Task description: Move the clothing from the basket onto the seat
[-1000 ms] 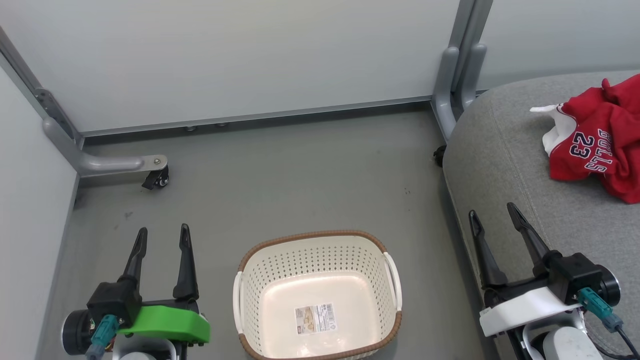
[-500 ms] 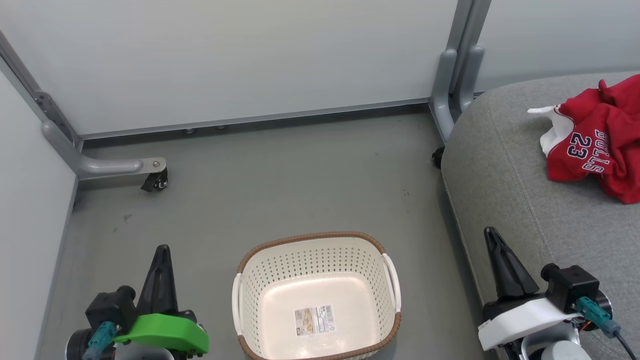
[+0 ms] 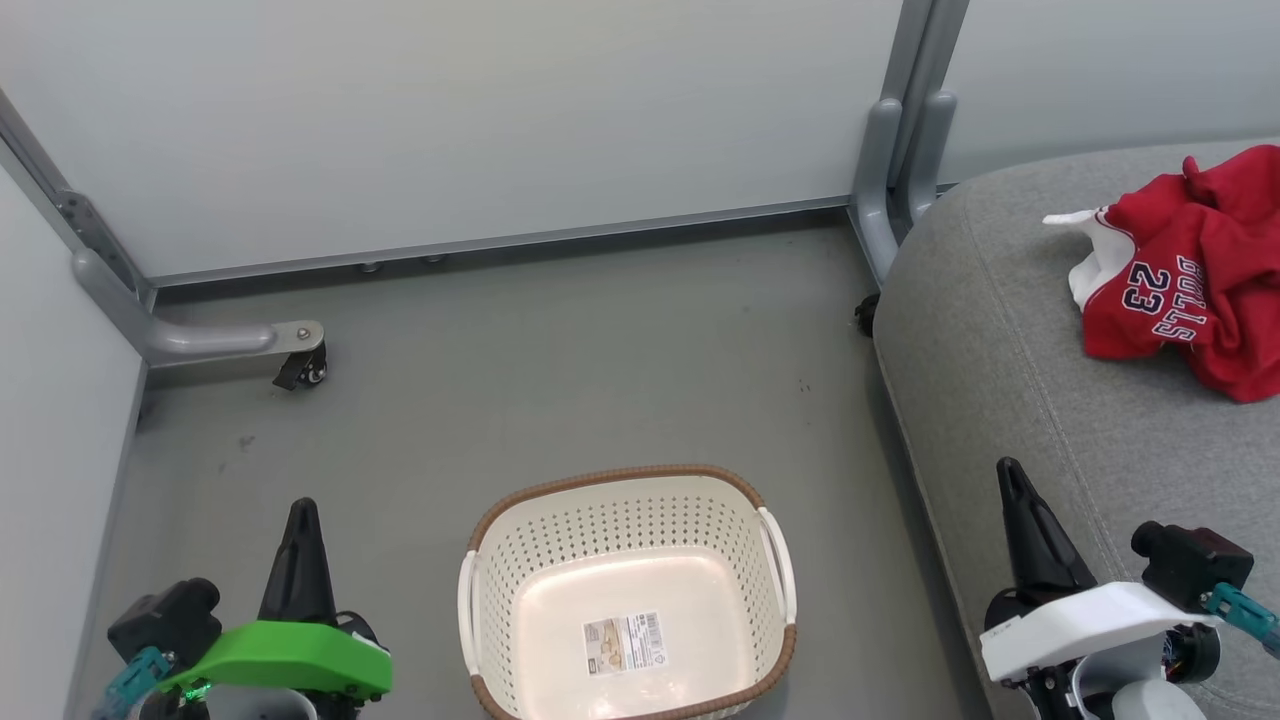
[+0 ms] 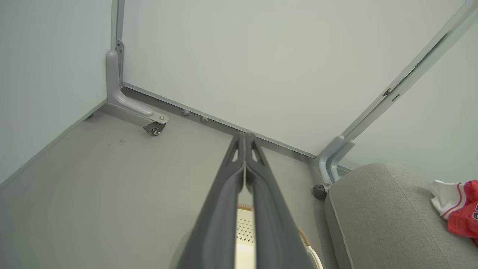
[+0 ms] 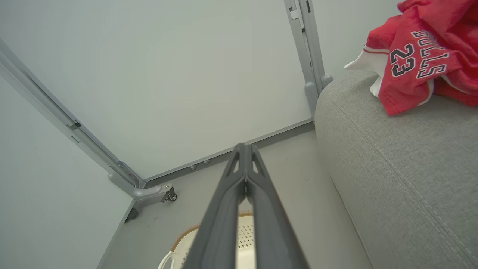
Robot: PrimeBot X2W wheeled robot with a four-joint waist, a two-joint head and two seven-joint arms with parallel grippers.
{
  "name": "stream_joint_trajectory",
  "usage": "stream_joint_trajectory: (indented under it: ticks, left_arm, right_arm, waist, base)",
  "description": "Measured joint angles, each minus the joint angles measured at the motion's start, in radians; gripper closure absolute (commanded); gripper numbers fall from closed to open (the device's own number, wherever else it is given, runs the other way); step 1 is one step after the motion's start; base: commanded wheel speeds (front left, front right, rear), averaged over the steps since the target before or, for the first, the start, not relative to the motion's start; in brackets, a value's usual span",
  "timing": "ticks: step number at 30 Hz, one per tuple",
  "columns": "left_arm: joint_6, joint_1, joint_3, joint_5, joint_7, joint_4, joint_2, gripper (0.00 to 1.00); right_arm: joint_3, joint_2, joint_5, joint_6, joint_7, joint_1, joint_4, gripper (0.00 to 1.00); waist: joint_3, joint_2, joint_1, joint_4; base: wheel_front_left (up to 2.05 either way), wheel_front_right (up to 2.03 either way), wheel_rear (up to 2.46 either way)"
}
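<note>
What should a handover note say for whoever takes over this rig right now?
Left gripper: shut, holding nothing, low beside the basket.
Right gripper: shut, holding nothing, at the seat's near edge.
Clothing: a bunched red heap on the seat, toward its far right; how many pieces it holds cannot be told.
Basket: on the floor between the grippers, with just a label inside.
Done: the clothing is out of the basket and on the seat.
Left: nothing visible to move; probably only a check of the heap.

Grey floor, pale, seemingly wheeled partitions
</note>
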State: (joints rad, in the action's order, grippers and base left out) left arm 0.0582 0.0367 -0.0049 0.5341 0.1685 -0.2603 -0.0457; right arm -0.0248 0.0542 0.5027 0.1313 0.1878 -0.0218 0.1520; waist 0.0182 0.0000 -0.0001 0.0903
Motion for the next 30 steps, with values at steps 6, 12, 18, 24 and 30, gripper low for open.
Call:
stream_joint_trajectory:
  ticks: [6,12,18,24,30]
  left_arm:
    - [0.005,0.002,0.008,0.097,-0.025,0.002,0.000,1.00]
    - [0.011,0.006,0.018,0.183,-0.046,0.004,0.000,1.00]
    - [0.014,0.012,0.029,0.268,-0.070,0.006,0.000,1.00]
    - [0.018,0.017,0.037,0.343,-0.089,0.007,0.000,1.00]
    - [0.021,0.021,0.044,0.416,-0.108,0.009,0.000,1.00]
  right_arm:
    - [0.005,0.004,0.105,0.000,-0.022,-0.010,0.008,1.00]
    - [0.009,0.007,0.200,0.000,-0.041,-0.013,0.016,1.00]
    - [0.014,0.011,0.289,0.000,-0.058,-0.021,0.023,1.00]
    - [0.018,0.016,0.373,0.000,-0.075,-0.030,0.030,1.00]
    - [0.023,0.019,0.454,0.000,-0.093,-0.032,0.037,1.00]
  waist:
    - [-0.001,0.0000,0.0000,-0.005]
    - [-0.002,0.0000,0.0000,-0.010]
    - [-0.003,0.0000,0.0000,-0.015]
    - [-0.004,0.0000,0.0000,-0.020]
    - [-0.005,0.0000,0.0000,-0.025]
  base:
    - [0.00,0.00,0.00]
    - [0.00,0.00,0.00]
    - [0.00,0.00,0.00]
    - [0.00,0.00,0.00]
    - [0.00,0.00,0.00]
